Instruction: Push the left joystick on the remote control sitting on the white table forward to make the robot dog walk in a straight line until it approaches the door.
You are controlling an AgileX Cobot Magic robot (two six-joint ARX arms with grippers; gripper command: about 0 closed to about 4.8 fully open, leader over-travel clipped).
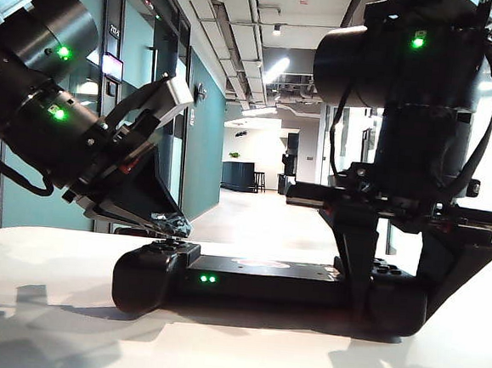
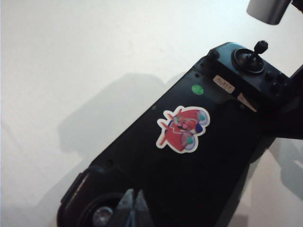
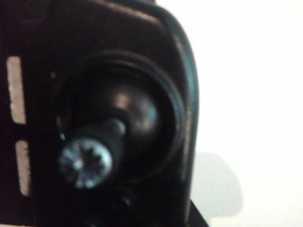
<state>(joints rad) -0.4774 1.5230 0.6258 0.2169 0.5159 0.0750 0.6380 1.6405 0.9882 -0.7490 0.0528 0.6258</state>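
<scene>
left gripper tips pressed together, just above left joystick | right gripper straddles remote control far end, fingers half-spread | left nearer

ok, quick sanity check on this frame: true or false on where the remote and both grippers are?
1. The remote control lies on the white table with two green lights lit. True.
2. The left gripper is at the remote's right end. False: its tip is at the left end, right beside the left joystick.
3. The left gripper's jaws stand wide apart. False: the left wrist view shows its fingertips together.
4. The right gripper hangs well away from the remote. False: its fingers stand on either side of the remote's right end; whether they press on it cannot be told.
5. A red-and-white sticker sits on the remote's middle bar. True.
</scene>
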